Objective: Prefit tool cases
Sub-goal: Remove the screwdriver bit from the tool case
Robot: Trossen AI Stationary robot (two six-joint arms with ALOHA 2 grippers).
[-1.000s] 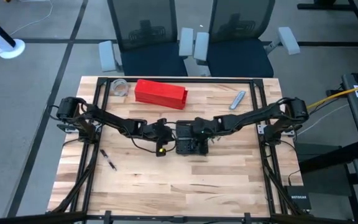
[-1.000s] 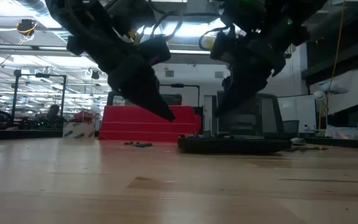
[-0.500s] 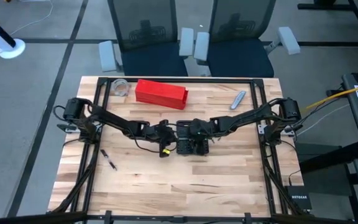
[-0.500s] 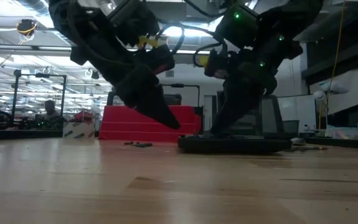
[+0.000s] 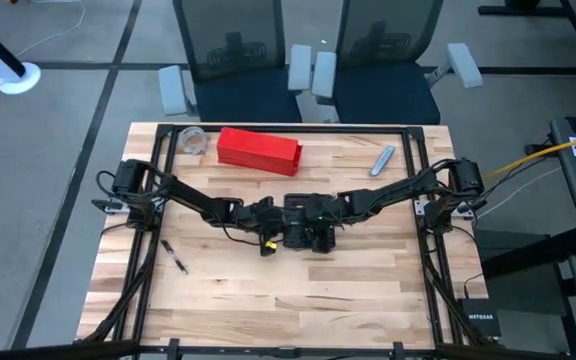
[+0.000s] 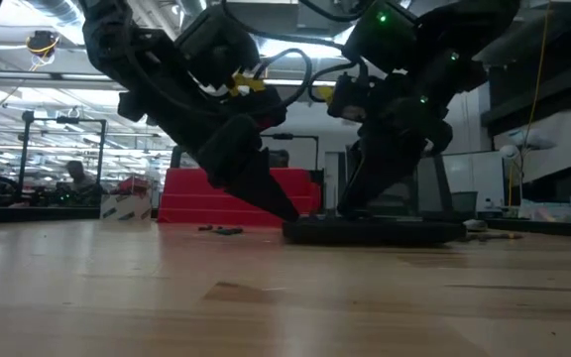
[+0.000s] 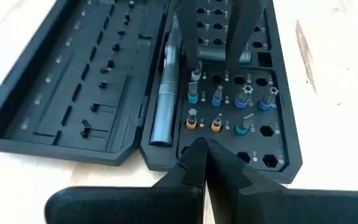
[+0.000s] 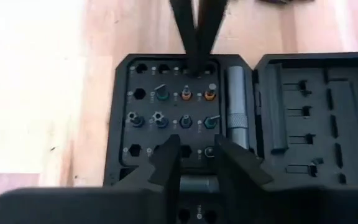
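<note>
- In the high view both arms cover most of the tool case (image 5: 303, 232) at the centre of the frame, so its two halves cannot be told apart there; in the low view it shows only as a flat dark slab (image 6: 375, 230) right of centre on the tabletop (image 6: 266, 297).
- The wrist views show the case lying open: one half is gridded with sockets holding colour-banded bits (image 8: 185, 121), a grey driver handle (image 7: 165, 102) lies along the hinge side, and the other half (image 7: 73, 93) carries slotted ribs.
- The left claw (image 7: 202, 149) is pinched fully closed, its tip at the near edge of the socket half.
- The right claw (image 8: 197, 155) hangs over the opposite end of the same half, fingers (image 8: 166, 162) narrowly parted over the bit rows; whether it grips a bit cannot be told.
- Compared with a second ago, both claws have closed in on the case and come lower, and the right claw's gap has narrowed.
- The red box (image 5: 258, 150) sits in the upper left part of the tabletop, well apart.
</note>
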